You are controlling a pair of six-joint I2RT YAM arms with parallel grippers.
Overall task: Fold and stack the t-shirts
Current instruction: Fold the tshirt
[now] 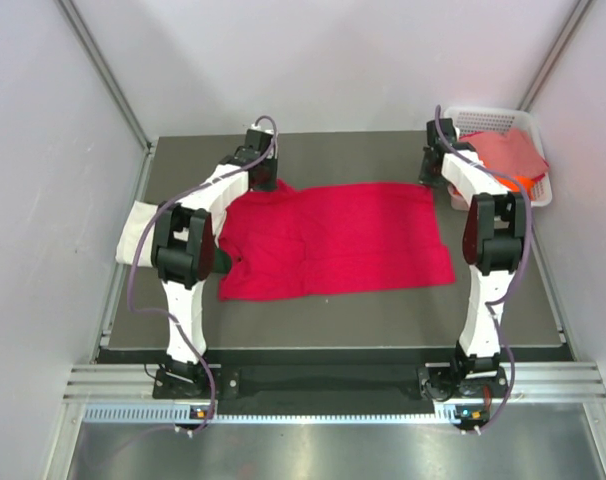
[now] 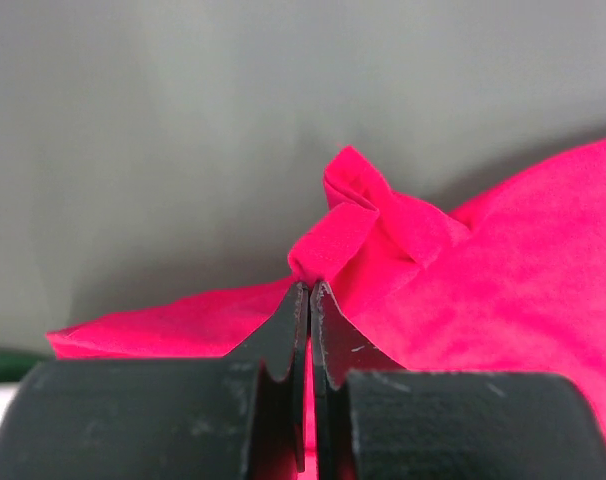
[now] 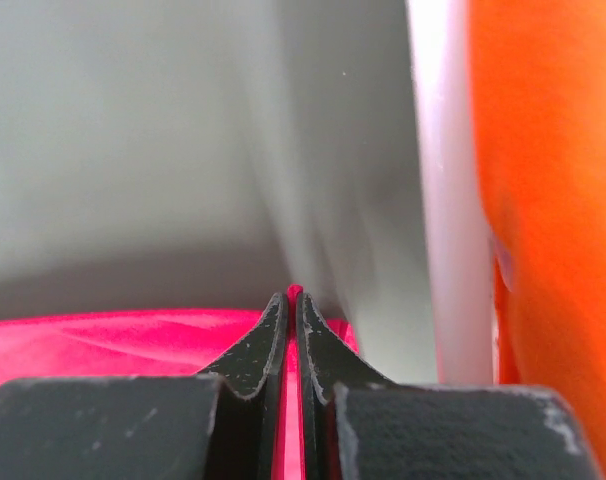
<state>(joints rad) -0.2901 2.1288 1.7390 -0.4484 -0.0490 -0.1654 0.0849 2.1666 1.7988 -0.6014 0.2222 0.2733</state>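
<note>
The left gripper (image 2: 310,292) is pressed together on a bunched far corner of the crimson-red t-shirt (image 2: 503,280). The right gripper (image 3: 291,300) pinches the other far corner in the same way. The shirt lies spread on the table (image 1: 383,315) between the arms. It looks light, soft and floppy, so I judge corners and hems to be the best holds.

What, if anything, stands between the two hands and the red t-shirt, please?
Nothing visible does. The left hand is shut on the red t-shirt at its far left corner, the right hand at its far right corner. The white basket stands off to the right, not in between.
</note>
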